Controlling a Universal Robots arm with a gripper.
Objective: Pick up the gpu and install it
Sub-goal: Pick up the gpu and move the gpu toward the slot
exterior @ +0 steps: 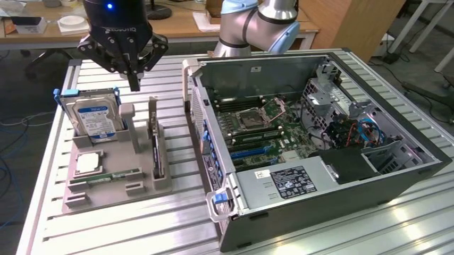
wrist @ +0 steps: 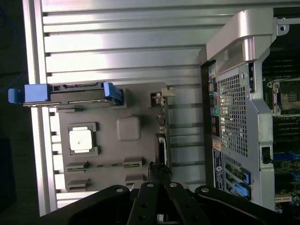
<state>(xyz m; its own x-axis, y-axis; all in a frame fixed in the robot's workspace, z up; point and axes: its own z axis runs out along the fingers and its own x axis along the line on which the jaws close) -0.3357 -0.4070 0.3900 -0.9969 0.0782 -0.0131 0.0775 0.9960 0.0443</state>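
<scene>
Over the slatted aluminium desk [exterior: 106, 228], we see the black end effector [exterior: 133, 81], fingers together and empty, above the thin black gpu [exterior: 154, 144] standing on edge in a grey plastic holder [exterior: 120, 154]. We judge it light, stiff and fragile, best gripped along its upper edge.

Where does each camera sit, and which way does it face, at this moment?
Exterior view: off the arm and raised, it looks down at a slant over the slatted table. The parts tray is on the exterior view's left and the open computer case on its right. The arm and the shut gripper show above the tray.
Wrist view: on the wrist, it looks straight down onto the tray, past the gripper's own black linkages.
Shared: the gripper, the tray, the gpu standing on edge, the hard drive and the case.
</scene>
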